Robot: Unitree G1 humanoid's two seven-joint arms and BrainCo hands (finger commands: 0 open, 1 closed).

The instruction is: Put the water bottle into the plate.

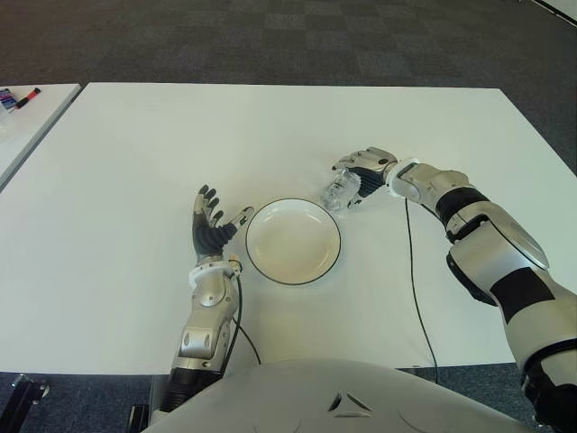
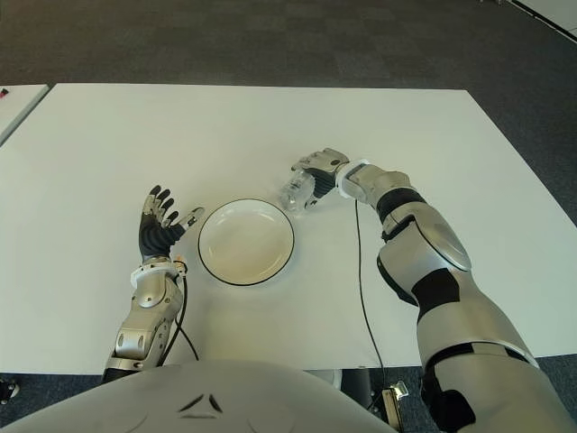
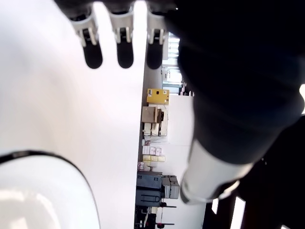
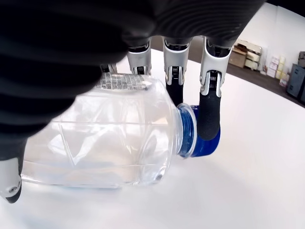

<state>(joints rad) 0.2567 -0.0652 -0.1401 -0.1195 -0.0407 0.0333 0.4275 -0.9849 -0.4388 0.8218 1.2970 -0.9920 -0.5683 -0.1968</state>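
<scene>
The water bottle (image 4: pixel 109 138) lies on its side on the white counter (image 1: pixel 135 153), just beside the far right rim of the plate (image 1: pixel 293 241) and not yet in it. The right hand (image 1: pixel 361 171) is draped over the bottle from above. In the right wrist view its fingers (image 4: pixel 209 102) curl down across the neck and the blue cap (image 4: pixel 205 143) while the palm covers the clear body. Whether the hand is closed around the bottle, with a grip firm enough to lift, is hard to tell, because the bottle seems to be resting on the counter. A grasp from above suits a bottle lying flat: the hand can pin it against rolling and then carry it sideways over the low rim. The plate is bare and sits between the two hands, which keeps the move short. The left hand (image 1: pixel 210 224) shows just to the left of the plate with fingers spread and holding nothing, palm turned toward the rim. From there it could steady the plate if the bottle nudges it, though it may simply be idle. The main risk is probably the round, smooth bottle slipping or rolling out of the shallow plate once released.
</scene>
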